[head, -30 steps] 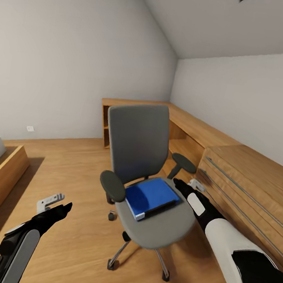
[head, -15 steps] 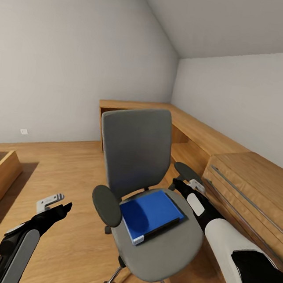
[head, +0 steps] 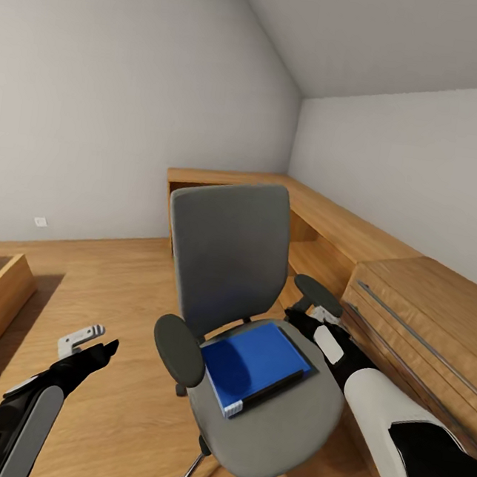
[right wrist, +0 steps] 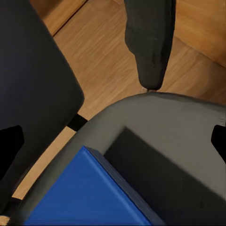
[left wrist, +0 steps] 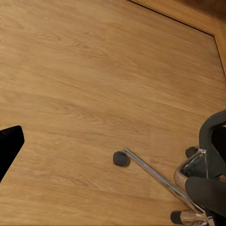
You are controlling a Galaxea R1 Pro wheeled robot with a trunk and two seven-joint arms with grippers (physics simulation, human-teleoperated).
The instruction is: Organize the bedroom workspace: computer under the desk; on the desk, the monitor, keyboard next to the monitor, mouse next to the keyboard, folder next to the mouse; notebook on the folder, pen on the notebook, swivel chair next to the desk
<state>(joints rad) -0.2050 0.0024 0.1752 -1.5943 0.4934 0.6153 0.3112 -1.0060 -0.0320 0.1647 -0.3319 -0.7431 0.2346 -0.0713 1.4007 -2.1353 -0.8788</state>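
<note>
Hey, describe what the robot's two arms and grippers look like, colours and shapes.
The right arm has glossy white rounded shells with black joints and a black forearm bearing a white patch. The left arm is grey and black. The left gripper has black fingers and a pale grey bracket.

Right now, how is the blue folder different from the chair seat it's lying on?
The folder is bright blue; the swivel chair seat is grey. The folder is a flat rectangle with straight edges and a dark spine; the seat is rounded and padded. The folder is smaller, covering part of the seat. Both lie flat.
</note>
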